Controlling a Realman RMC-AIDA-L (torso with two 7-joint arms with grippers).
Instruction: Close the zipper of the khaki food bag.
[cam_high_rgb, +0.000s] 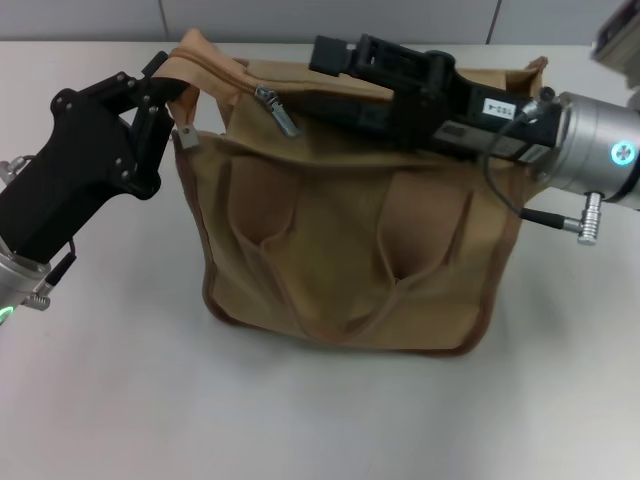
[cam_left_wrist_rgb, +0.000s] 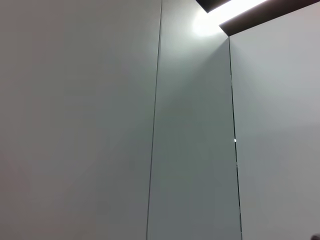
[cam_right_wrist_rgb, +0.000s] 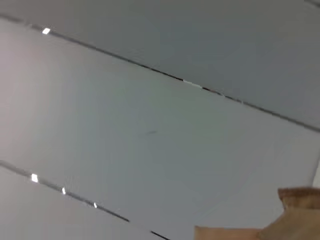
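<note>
At nine o'clock our left pincer (cam_high_rgb: 168, 88) clamps the khaki food bag (cam_high_rgb: 350, 250) corner on the tabletop (cam_high_rgb: 110, 400); right pincer (cam_high_rgb: 335, 55), grip unclear, lies over the zipper (cam_high_rgb: 275, 108): we'd move it towards the bag's front

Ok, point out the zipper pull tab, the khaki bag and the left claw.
zipper pull tab (cam_high_rgb: 279, 112), head view, on the silver tab.
khaki food bag (cam_high_rgb: 345, 200), head view, on its front panel.
left claw (cam_high_rgb: 160, 85), head view, at the bag's left top corner.
</note>
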